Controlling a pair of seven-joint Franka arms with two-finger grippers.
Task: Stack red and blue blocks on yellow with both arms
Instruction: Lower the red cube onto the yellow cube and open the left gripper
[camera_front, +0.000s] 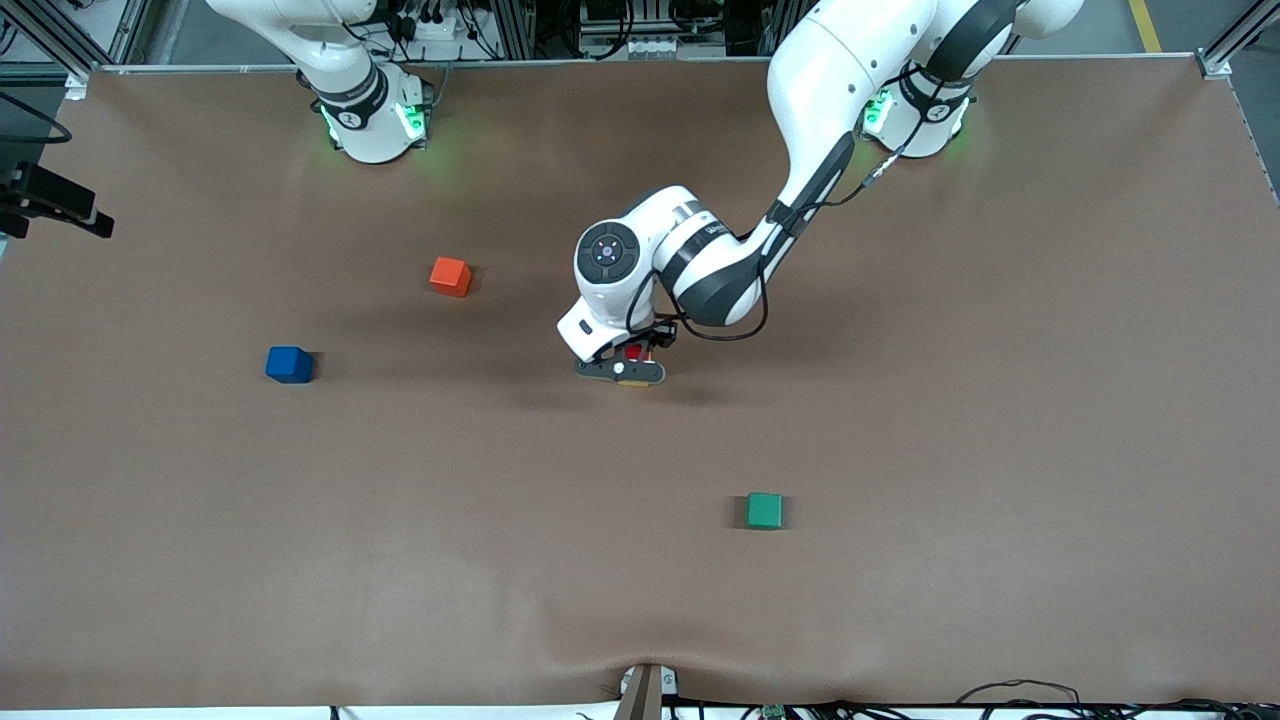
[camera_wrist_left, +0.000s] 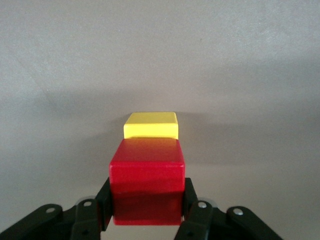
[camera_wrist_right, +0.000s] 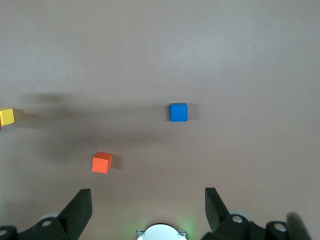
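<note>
My left gripper (camera_front: 622, 366) is shut on the red block (camera_wrist_left: 146, 180), one black finger on each side of it, over the middle of the table. Directly under it sits the yellow cube (camera_wrist_left: 151, 125), partly hidden by the red block; I cannot tell whether they touch. From the front, only a bit of the red block (camera_front: 633, 352) and a sliver of the yellow cube (camera_front: 631, 383) show below the hand. The blue block (camera_front: 289, 364) lies alone toward the right arm's end, also visible as the blue block (camera_wrist_right: 178, 112). My right gripper (camera_wrist_right: 148, 210) waits open and empty high above the table.
An orange-red cube (camera_front: 450, 276) lies farther from the front camera than the blue block, between it and the left hand. A green cube (camera_front: 765, 510) sits nearer the front camera, toward the left arm's end. The brown table cover (camera_front: 1000, 400) lies flat.
</note>
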